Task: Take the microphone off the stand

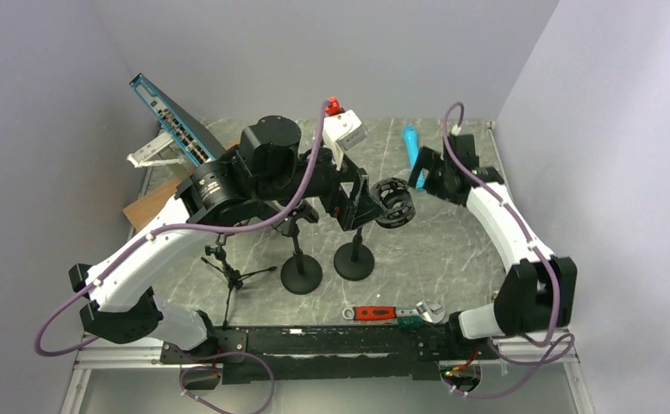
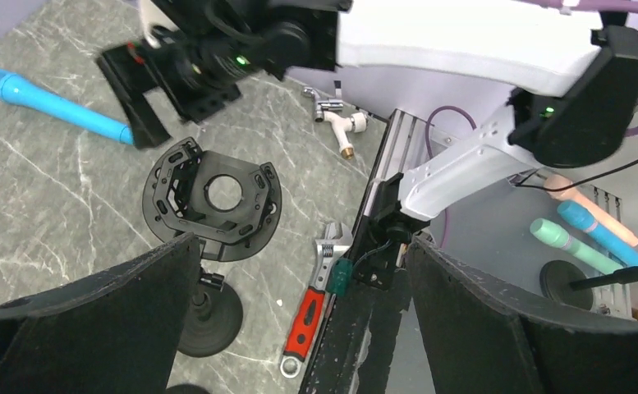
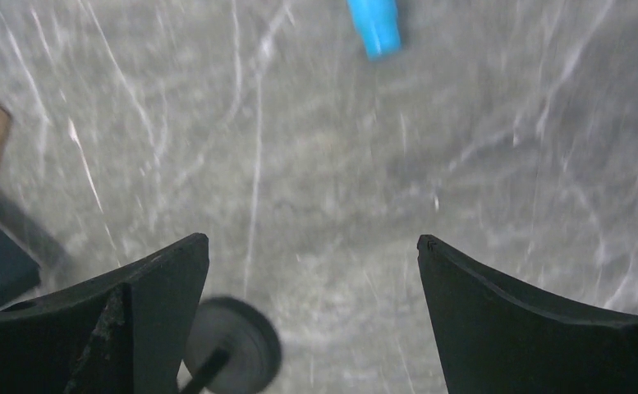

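The blue microphone lies flat on the marble table at the back, apart from the stand; the left wrist view shows the microphone at upper left. The stand's empty black round holder sits atop a pole on a round base. My right gripper hovers open just near of the microphone, whose tip lies beyond the right gripper. My left gripper is open beside the holder, and nothing is between the fingers of the left gripper.
A second stand base and a small tripod stand near front left. A red-handled wrench lies by the front rail. A blue network switch, cardboard and a white fitting are at the back.
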Robot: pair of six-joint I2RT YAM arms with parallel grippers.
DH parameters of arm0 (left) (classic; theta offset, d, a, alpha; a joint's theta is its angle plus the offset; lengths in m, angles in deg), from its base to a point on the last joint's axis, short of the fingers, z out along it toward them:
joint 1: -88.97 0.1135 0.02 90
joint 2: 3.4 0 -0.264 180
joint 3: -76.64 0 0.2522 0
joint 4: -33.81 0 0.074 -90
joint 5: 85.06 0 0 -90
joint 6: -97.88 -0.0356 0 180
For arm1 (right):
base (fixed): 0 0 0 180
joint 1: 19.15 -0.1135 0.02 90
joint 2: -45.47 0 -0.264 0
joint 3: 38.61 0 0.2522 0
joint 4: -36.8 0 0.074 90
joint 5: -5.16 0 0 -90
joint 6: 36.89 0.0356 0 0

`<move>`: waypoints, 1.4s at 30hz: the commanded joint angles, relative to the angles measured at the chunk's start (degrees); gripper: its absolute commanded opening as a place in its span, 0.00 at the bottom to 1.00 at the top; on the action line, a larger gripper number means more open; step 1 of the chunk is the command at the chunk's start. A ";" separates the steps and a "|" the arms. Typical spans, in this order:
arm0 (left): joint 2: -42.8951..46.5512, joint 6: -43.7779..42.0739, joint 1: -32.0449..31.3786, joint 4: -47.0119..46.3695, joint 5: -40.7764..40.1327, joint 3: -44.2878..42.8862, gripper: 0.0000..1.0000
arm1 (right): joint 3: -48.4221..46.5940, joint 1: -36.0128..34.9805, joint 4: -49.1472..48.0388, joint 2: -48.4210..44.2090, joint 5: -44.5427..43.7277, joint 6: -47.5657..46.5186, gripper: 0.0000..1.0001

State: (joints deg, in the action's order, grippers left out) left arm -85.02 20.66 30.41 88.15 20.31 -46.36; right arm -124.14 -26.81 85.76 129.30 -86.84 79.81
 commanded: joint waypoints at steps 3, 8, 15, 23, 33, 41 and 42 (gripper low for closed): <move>1.41 0.36 -1.76 -0.91 -3.67 1.19 0.99 | 17.82 0.15 -8.00 -15.47 9.97 4.57 1.00; -0.07 -1.39 -2.56 1.84 -6.07 -0.37 0.99 | 28.35 0.11 -11.94 -28.71 21.32 8.68 1.00; -2.26 -3.38 -2.52 4.01 -9.36 -1.61 0.99 | 37.97 0.04 -20.88 -42.96 36.25 12.25 1.00; -0.54 -4.67 -2.52 2.81 -11.25 0.53 0.99 | 42.40 -0.04 -24.92 -55.83 44.97 10.55 1.00; -2.64 -5.28 -2.52 3.27 -12.20 -0.35 0.93 | 35.28 -0.13 -21.62 -58.56 43.89 10.95 1.00; -9.47 -8.12 -0.45 13.73 -15.20 -9.15 0.66 | 30.10 -0.07 -18.18 -59.91 37.63 9.14 1.00; -9.67 -8.19 0.18 14.12 -15.20 -9.16 0.64 | 29.69 -0.05 -17.72 -59.90 36.95 8.75 1.00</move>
State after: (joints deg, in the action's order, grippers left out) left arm -93.99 14.23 29.01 98.12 6.85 -53.17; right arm -91.36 -26.79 66.02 69.63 -45.94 90.15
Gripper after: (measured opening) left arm 0.666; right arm 0.997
